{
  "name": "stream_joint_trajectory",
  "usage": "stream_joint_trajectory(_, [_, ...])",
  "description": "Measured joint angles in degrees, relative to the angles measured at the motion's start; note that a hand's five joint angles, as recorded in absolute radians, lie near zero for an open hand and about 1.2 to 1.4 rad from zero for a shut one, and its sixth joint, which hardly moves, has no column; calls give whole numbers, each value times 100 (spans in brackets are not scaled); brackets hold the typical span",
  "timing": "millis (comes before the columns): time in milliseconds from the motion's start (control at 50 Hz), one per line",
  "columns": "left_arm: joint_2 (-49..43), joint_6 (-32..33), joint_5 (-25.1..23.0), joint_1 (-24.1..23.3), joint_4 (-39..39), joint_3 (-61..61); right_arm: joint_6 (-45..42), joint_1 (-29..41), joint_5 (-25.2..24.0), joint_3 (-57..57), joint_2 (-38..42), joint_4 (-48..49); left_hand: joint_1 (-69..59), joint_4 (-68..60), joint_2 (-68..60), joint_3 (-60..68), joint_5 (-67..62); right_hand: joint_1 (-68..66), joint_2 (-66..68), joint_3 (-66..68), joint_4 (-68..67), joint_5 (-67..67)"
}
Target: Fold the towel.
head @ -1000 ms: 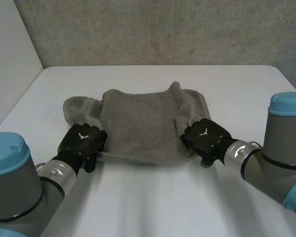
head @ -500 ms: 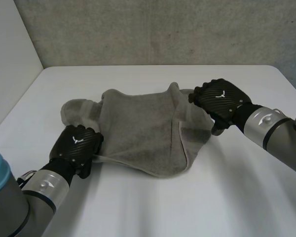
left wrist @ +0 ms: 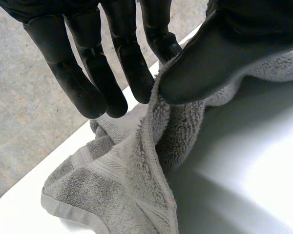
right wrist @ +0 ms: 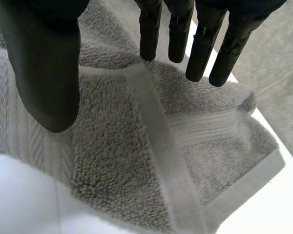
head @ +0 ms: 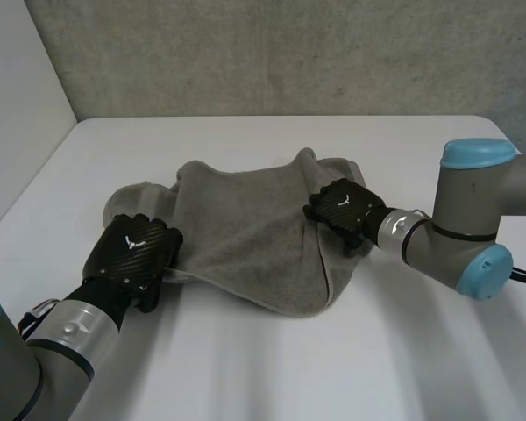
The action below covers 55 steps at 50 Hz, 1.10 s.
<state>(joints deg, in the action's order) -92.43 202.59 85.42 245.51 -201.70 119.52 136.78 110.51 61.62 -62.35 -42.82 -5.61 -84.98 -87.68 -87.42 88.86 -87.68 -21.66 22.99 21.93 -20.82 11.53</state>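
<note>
A grey towel [head: 245,237] lies rumpled and partly doubled over in the middle of the white table [head: 272,368]. My left hand [head: 138,250] is at the towel's near left edge. In the left wrist view the thumb [left wrist: 210,58] pinches the towel's hem [left wrist: 154,141] against the fingers, and the cloth hangs down from there. My right hand [head: 340,209] is over the towel's right side, by the edge of the upper layer. In the right wrist view its fingers [right wrist: 205,48] and thumb are straight and spread above the towel [right wrist: 151,146], holding nothing.
A grey wall stands behind the table's far edge, and a pale wall runs along its left side. Bare table lies in front of the towel and to its right, under my right forearm [head: 438,237].
My right hand let go of the towel's near right corner, swung to the far right, then came back over the right side. The left hand kept its grip and drew slightly left.
</note>
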Motion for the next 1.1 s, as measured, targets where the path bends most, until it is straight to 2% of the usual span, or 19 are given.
stream_joint_trajectory(140, [-12,0,-2,-1,-114,9,-16,16,62,49,170,-2,0,0,0,0,0,-304,130,267,-412,439])
stream_joint_trajectory(240, [-22,0,0,-3,-140,5,-17,12,168,37,150,-1,0,0,0,0,0,-2078,1960,2006,-2113,2073])
stream_joint_trajectory(300, [-26,0,1,-3,-143,3,-18,6,220,15,108,-1,0,0,0,0,0,-2388,2275,2357,-2460,2376])
stream_joint_trajectory(720, [-69,0,1,13,-186,17,-4,-64,285,-301,-2,-1,0,0,0,0,1,-2306,2232,2280,-2415,2324])
stream_joint_trajectory(820, [-73,-2,1,15,-186,19,19,-71,298,-425,-65,6,-34,-41,-38,43,1,-3204,3155,3259,-3369,3277])
stream_joint_trajectory(880, [-73,-2,1,15,-186,20,22,-71,300,-441,-78,8,-748,-1462,-1128,1411,1,-3076,2986,3081,-3193,3089])
stream_joint_trajectory(960, [-73,-2,1,15,-186,20,18,-71,298,-423,-65,6,-736,-1625,-1527,1713,1,-3032,2941,3019,-3125,3029])
stream_joint_trajectory(980, [-172,-9,4,1,-226,-153,852,-103,415,-1257,-993,351,-737,-1625,-1553,1764,1,-3036,2944,2994,-3119,3012])
stream_joint_trajectory(1000, [-177,-10,4,0,-228,-160,885,-103,422,-1290,-1003,366,-741,-1596,-1531,1728,-11,-3001,2907,2964,-3085,2974])
stream_joint_trajectory(1040, [-205,-15,3,-4,-239,-201,1083,-102,459,-1492,-1060,452,-729,-579,-602,584,-30,-2454,2359,2432,-2575,2445])
stream_joint_trajectory(1100, [-240,-23,3,-8,-253,-251,1296,-92,502,-1703,-1097,564,-729,-295,-322,322,-29,-2349,2316,2359,-2508,2346])
